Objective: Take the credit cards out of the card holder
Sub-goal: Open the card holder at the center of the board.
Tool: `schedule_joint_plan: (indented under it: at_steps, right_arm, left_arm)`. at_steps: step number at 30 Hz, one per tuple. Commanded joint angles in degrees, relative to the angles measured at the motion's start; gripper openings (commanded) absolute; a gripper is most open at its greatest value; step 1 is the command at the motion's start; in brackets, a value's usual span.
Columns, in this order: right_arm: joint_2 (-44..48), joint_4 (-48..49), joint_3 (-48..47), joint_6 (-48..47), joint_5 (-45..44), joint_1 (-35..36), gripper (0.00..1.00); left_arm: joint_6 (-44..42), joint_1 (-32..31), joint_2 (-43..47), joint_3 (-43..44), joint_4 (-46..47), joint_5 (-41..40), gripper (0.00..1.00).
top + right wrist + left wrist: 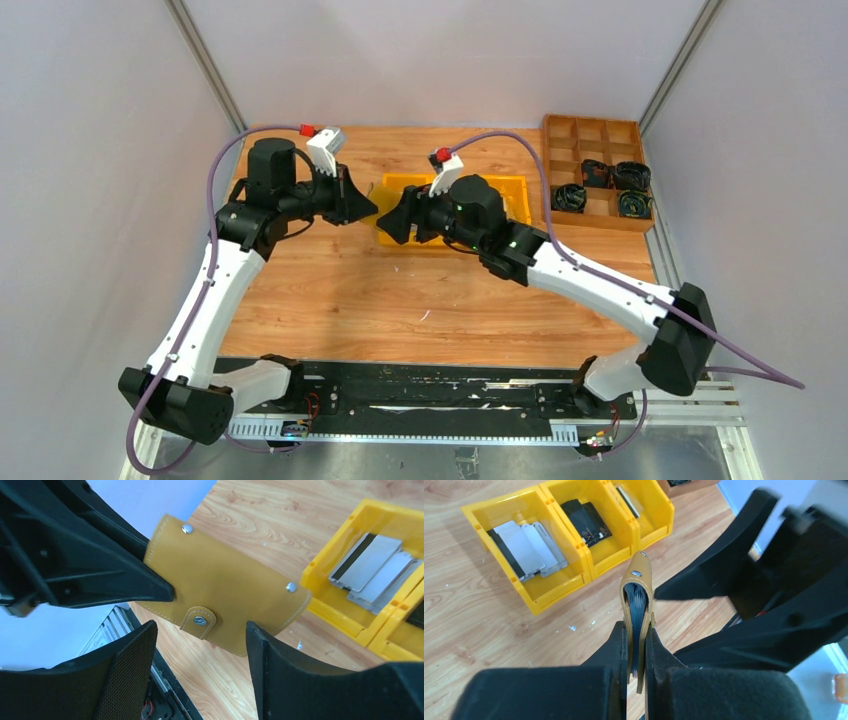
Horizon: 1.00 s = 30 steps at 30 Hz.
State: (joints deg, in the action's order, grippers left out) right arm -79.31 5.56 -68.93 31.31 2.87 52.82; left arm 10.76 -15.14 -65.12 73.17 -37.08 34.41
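My left gripper (638,625) is shut on the mustard-yellow card holder (639,575) and holds it edge-up above the table. Dark grey card edges (638,607) show in its slightly open mouth. In the right wrist view the holder (225,590) shows its flat snap-buttoned cover, with the left gripper's black finger (115,575) on it. My right gripper (200,630) is open, its fingertips just at the holder's lower edge, not closed on it. Several silvery credit cards (529,550) lie in a yellow bin, also in the right wrist view (372,567). In the top view both grippers (355,205) (395,222) meet; the holder shows between them.
A row of yellow bins (512,186) stands behind the grippers; the middle one holds a black card (586,522). A brown wooden divided tray (593,130) with black round parts is at the back right. The table's near edge has a black rail (420,395).
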Motion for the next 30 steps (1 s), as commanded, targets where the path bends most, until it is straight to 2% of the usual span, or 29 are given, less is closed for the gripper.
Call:
schedule_joint_plan:
  at_steps: [1,11,22,30]
  right_arm:
    - [-3.3,0.5,-3.1,4.9,-1.5,2.0,0.66]
    - [-4.4,2.2,-3.0,7.5,-6.6,2.3,0.42]
    - [-7.6,-2.2,-8.4,8.7,-13.9,2.9,0.39]
    - [-11.9,-4.9,-13.8,7.3,-16.3,4.2,0.31]
  left_arm:
    - [8.9,-0.1,0.6,-0.6,6.5,-0.3,0.0]
    - [12.9,-0.1,1.5,-1.3,7.5,0.6,0.0]
    - [16.0,-0.1,3.4,-3.5,9.7,-4.6,0.0]
    - [16.9,-0.1,3.5,-2.3,9.2,-5.3,0.0]
